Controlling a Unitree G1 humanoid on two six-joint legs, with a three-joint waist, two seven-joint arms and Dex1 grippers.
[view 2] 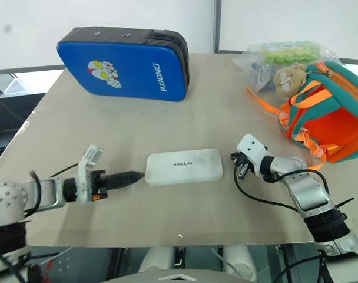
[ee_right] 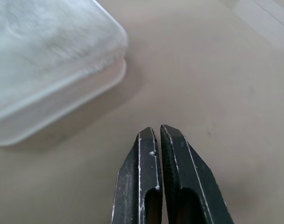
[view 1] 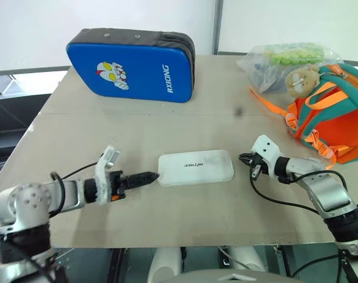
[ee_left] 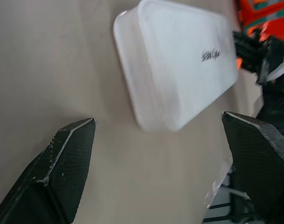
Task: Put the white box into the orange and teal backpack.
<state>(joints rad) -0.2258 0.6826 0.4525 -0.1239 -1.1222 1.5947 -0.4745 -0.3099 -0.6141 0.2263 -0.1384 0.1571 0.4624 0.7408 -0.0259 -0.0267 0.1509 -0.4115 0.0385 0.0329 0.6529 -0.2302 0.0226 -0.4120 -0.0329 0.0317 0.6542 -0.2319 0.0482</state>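
From the head cameras I have the white box point(view 1: 195, 168) lying flat near the middle of the worktop point(view 1: 185, 124), closer to its near edge than its far one, lettering up, so both arms can come at it from its two short ends. My left hand point(view 1: 145, 176) sits at the box's left end, fingertips at or just beside that edge; my right hand point(view 1: 245, 158) is a little off the opposite end, not touching. The orange and teal backpack point(view 1: 335, 115) lies by the worktop's right edge, well apart from the box, with a clear bag of items point(view 1: 285, 62) behind it toward the far right corner, and a blue cartoon-printed case point(view 1: 132, 65) stands along the far edge, out of my way. In the left wrist view my fingers point(ee_left: 65, 163) stand spread wide with the box's end ahead of them, which I read as lining up to straddle it. In the right wrist view my fingers point(ee_right: 146, 172) are pressed together, empty, the box's corner lying ahead and aside, so I judge this hand is placed to brace or nudge rather than grasp.
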